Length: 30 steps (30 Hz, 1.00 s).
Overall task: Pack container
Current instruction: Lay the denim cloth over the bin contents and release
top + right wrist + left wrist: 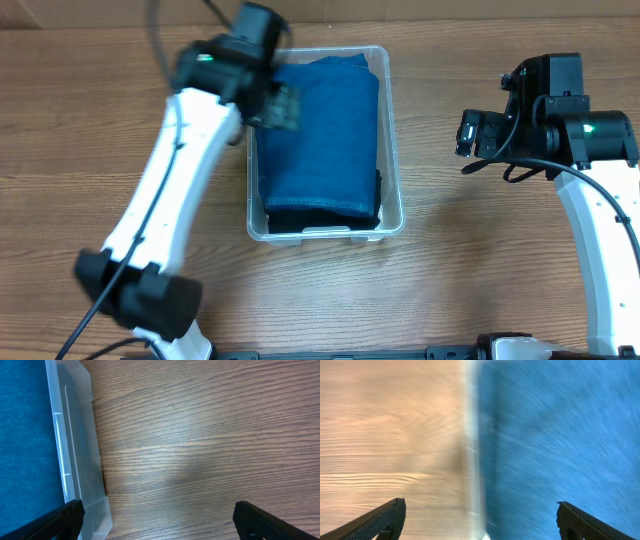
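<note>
The clear plastic container (394,160) stands at the table's middle, holding a folded blue cloth (325,130) over a dark garment (320,216). My left gripper (275,105) is open and empty above the container's left rim; its wrist view shows the rim (472,460) between the fingers (480,517) and the blue cloth (560,435) to the right, blurred. My right gripper (468,135) is open and empty over bare table to the right of the container. Its wrist view (157,520) shows the container's wall (75,445) and the blue cloth (25,435) at the left.
The wooden table (480,250) surrounds the container on all sides. Nothing else lies on it in view. The arms' bases sit at the near edge.
</note>
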{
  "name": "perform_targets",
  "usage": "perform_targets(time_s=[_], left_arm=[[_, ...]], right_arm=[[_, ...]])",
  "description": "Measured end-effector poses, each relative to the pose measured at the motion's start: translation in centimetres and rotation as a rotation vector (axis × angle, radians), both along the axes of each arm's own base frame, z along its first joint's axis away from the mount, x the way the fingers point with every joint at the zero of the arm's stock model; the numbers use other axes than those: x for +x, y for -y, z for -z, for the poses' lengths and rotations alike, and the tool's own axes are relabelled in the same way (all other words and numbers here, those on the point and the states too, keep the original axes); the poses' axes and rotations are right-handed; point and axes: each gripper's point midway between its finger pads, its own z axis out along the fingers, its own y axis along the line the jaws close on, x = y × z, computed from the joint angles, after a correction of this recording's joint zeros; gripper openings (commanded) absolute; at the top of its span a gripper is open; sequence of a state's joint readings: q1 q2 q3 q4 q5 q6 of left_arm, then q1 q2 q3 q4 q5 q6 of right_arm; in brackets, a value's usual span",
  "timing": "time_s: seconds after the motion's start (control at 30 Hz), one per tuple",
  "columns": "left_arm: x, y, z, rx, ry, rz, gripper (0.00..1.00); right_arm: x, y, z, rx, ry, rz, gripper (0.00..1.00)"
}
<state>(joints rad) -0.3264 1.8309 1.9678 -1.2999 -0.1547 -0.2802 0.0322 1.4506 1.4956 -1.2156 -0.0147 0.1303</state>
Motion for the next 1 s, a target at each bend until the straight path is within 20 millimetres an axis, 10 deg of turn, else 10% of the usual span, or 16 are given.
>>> perform_targets(time_s=[0.1, 0.17, 0.33, 0.43, 0.67, 0.83, 0.9, 0.93, 0.97, 1.0], left_arm=[[0.9, -1.4, -5.2, -0.018, 0.199, -0.067, 0.63], [1.3, 1.0, -7.4, -0.071, 0.286, -0.010, 0.04], [3.6, 6.9, -7.0, -0.124, 0.351, 0.157, 0.04], [6.3, 9.0, -2.3, -0.022, 0.314, 0.236, 0.04], [7.8, 8.0, 15.7, 0.229, -0.056, 0.287, 0.04], [6.8, 6.8, 16.9, 0.302, -0.143, 0.253, 0.04], [6.3, 6.4, 16.4, 0.312, -0.158, 0.251, 0.23], [5.9, 6.2, 16.0, 0.318, -0.167, 0.251, 0.80], [5.6, 5.8, 15.2, 0.329, -0.167, 0.244, 1.00], [5.5, 5.5, 13.8, 0.328, -0.148, 0.230, 1.00]], right_arm=[[0.0, 0.0, 0.0, 0.000, 0.000, 0.000, 1.00], [0.0, 0.0, 0.0, 0.000, 0.000, 0.000, 1.00], [0.0, 0.0, 0.0, 0.000, 0.000, 0.000, 1.00], [0.0, 0.0, 0.0, 0.000, 0.001, -0.001, 1.00], [0.0, 0.0, 0.0, 0.000, 0.001, 0.000, 1.00], [0.2, 0.0, -0.1, 0.000, 0.007, 0.000, 1.00], [0.2, 0.0, -0.1, 0.000, 0.011, -0.001, 1.00], [0.2, 0.0, -0.1, 0.000, 0.011, -0.001, 1.00], [0.3, 0.0, -0.1, 0.000, 0.012, 0.000, 1.00], [0.5, 0.0, -0.3, 0.000, 0.023, 0.000, 1.00]])
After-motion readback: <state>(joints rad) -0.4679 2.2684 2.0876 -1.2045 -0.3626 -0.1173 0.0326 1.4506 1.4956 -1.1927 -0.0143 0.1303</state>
